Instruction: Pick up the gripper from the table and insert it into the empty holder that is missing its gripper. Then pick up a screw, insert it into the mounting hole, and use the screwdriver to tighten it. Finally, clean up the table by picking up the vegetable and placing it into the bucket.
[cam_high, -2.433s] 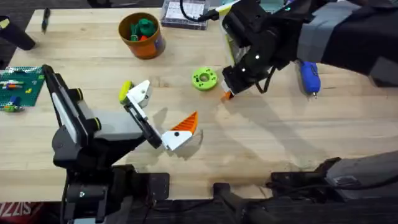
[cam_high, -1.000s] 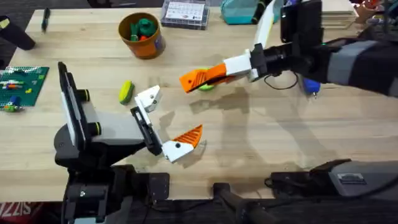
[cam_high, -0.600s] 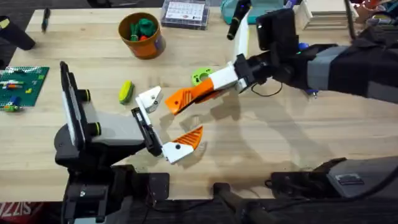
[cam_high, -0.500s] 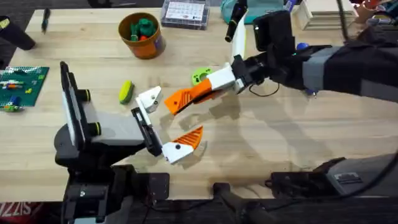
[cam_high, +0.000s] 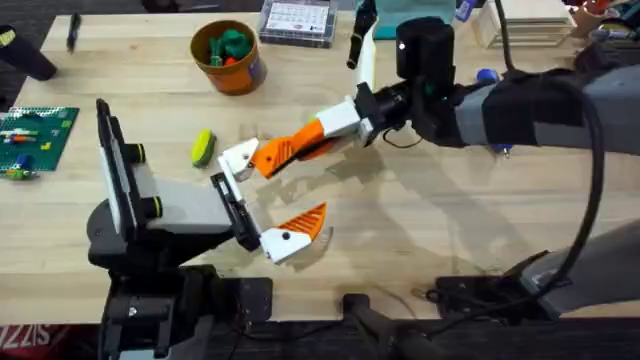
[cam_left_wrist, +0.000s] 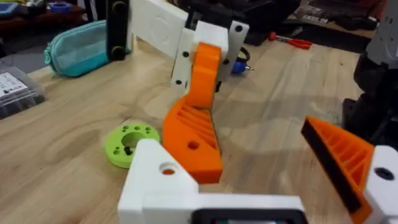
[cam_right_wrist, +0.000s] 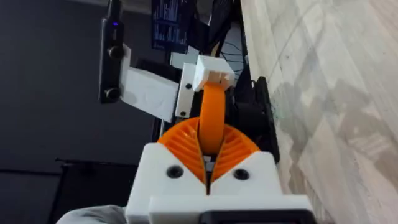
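My right gripper (cam_high: 292, 148) reaches in from the right, its orange pads shut on the orange wedge-shaped gripper (cam_left_wrist: 190, 138). The wedge's lower end lies against the empty white holder (cam_high: 240, 157) of my left arm; the holder's hole (cam_left_wrist: 168, 169) shows beside it. My left gripper (cam_high: 262, 196) stands open, its other holder carrying an orange finger (cam_high: 306, 217). In the right wrist view the gripper (cam_right_wrist: 212, 121) runs from between the pads to the holder (cam_right_wrist: 211, 73). The yellow-green vegetable (cam_high: 203, 146) lies left of the holder. The orange bucket (cam_high: 228, 56) stands at the back. The blue screwdriver (cam_high: 486, 76) is mostly hidden behind my right arm.
A green ring disc (cam_left_wrist: 129, 138) lies to the right of the holder. A teal pouch (cam_left_wrist: 81, 46) and a clear parts box (cam_high: 297, 20) sit at the table's back edge. A green building-brick plate (cam_high: 30, 140) is at the far left.
My right gripper left the table by the green disc with the orange gripper and carried it left, bringing its end to the empty holder. The left arm barely moved.
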